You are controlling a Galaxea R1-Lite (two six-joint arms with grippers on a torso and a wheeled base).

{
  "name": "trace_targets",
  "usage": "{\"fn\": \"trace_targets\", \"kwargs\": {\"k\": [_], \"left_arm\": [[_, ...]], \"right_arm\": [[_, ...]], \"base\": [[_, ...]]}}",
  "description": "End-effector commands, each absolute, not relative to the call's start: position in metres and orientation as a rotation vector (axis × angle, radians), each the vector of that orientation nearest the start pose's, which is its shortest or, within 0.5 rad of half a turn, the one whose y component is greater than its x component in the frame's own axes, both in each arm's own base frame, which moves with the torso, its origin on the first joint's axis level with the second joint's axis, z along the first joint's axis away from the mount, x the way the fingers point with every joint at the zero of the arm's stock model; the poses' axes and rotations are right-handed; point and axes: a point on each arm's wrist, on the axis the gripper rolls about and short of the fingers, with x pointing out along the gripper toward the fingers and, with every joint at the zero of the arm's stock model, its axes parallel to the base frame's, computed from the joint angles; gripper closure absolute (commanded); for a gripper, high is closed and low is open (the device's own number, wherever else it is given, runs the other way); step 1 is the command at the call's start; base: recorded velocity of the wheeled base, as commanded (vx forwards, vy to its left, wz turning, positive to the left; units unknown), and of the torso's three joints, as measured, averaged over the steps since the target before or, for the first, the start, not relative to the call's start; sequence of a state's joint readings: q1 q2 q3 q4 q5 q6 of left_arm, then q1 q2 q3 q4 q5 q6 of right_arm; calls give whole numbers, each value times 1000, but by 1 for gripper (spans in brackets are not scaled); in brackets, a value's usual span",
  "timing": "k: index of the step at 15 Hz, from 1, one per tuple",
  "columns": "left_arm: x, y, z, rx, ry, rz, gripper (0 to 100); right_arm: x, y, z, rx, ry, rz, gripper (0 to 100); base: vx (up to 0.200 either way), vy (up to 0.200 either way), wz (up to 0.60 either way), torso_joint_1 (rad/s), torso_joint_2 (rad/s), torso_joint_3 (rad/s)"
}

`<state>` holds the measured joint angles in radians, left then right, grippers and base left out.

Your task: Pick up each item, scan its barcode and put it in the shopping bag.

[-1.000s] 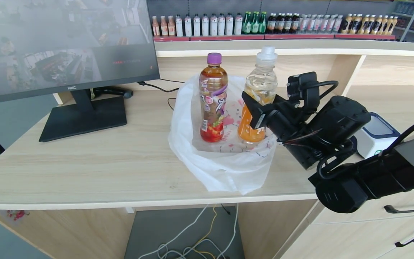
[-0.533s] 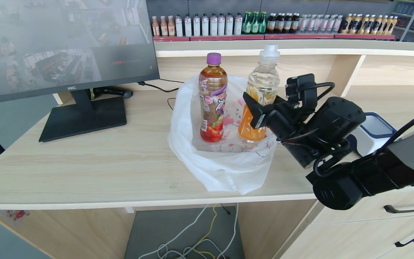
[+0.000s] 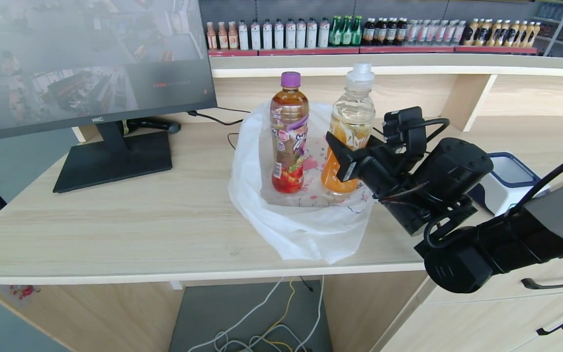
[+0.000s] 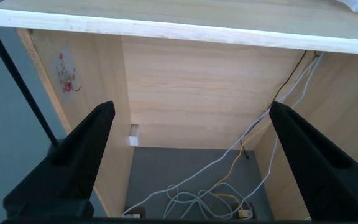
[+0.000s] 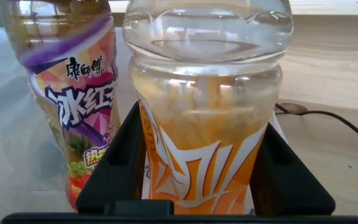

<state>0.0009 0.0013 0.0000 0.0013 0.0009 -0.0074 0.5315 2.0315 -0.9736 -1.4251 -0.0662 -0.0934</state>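
Observation:
An orange drink bottle (image 3: pixel 351 128) with a white cap stands upright inside the white shopping bag (image 3: pixel 301 230) on the counter. My right gripper (image 3: pixel 347 164) is shut on its lower half, one black finger on each side (image 5: pixel 114 171). The bottle (image 5: pixel 207 143) looms close in the right wrist view. Just to its left in the bag stands a tea bottle (image 3: pixel 289 134) with a purple cap, seen again in the right wrist view (image 5: pixel 73 106). My left gripper (image 4: pixel 191 168) hangs open below the counter's front edge, holding nothing.
A white and blue barcode scanner (image 3: pixel 506 181) sits on the counter right of the bag, behind my right arm. A monitor (image 3: pixel 86 63) on a black stand occupies the back left. Cables (image 4: pixel 210 186) lie on the floor under the counter. Drawers (image 3: pixel 552 283) are at lower right.
My right gripper and the orange bottle have shifted a little to the left, deeper over the bag; the bottle leaned right half a second ago and now stands straighter. More of the scanner shows.

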Motion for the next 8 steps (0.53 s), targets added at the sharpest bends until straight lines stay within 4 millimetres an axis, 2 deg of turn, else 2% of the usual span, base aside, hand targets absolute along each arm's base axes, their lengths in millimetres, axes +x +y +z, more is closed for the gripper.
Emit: {"fn": "trace_targets", "kwargs": {"k": [1, 6, 7, 8], "left_arm": [[-23, 0, 75, -8, 3, 3, 0], [-23, 0, 75, -8, 3, 3, 0], [-23, 0, 75, -8, 3, 3, 0], [-23, 0, 75, -8, 3, 3, 0]], "right_arm": [[328, 192, 189, 16, -369, 444, 100], [329, 192, 192, 20, -382, 445, 100], [329, 191, 193, 21, -387, 443, 0], [329, 189, 194, 22, -386, 437, 0]], "base": [[0, 0, 0, 0, 0, 0], [0, 0, 0, 0, 0, 0], [0, 0, 0, 0, 0, 0], [0, 0, 0, 0, 0, 0]]}}
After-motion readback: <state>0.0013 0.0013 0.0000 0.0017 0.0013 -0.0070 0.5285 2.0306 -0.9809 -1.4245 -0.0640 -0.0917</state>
